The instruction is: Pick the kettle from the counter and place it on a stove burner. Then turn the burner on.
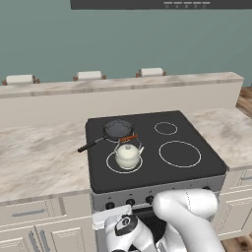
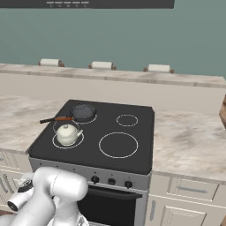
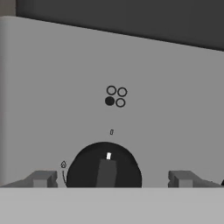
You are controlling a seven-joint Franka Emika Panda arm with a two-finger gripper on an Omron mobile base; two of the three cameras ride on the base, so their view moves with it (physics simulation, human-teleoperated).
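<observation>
The counter [image 1: 34, 157] lies left of the black cooktop. The kettle [image 1: 128, 154] sits inside the stove burner [image 1: 111, 166], and the frying pan [image 1: 117, 129] is just behind it. On the stove front, four little circles [image 3: 115, 96], one filled, mark a black knob [image 3: 104, 166]. The tool [image 3: 111, 178] has fingers [image 3: 41, 178] wide apart, one each side of the knob.

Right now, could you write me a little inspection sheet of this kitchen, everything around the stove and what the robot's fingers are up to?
Surface: black cooktop set into the beige counter.
Job's things: kettle stands upright inside the stove burner ring, front left.
Knob: black knob on the grey front panel, directly ahead of the hand.
Clutter: frying pan behind the kettle.
Gripper: gripper open, fingers either side of the knob, not touching it.
Cables: nothing seen.
Surroundings: teal wall, raised ledge, cream cabinets.
</observation>
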